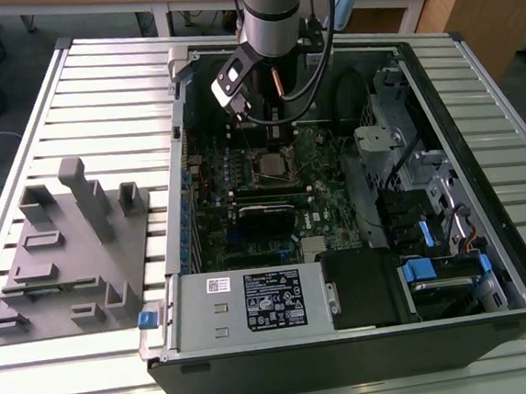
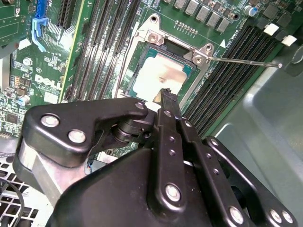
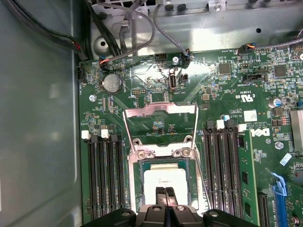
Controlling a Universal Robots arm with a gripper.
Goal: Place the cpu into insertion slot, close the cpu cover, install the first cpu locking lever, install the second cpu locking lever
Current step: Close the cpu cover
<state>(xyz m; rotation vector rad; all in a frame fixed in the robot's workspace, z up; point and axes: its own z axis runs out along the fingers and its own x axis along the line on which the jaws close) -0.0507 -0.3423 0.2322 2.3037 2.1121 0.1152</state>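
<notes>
Claw (image 3: 165,193) pinched shut, nothing gripped, tips on or just over the cpu (image 3: 163,177), which lies in the insertion slot (image 3: 134,184). In the exterior view the slot is at 6 o'clock of my wrist. The cpu cover (image 3: 160,109) stands open. Risk, my judgement: off-centre tip pressure could skew the chip and bend socket pins.
</notes>
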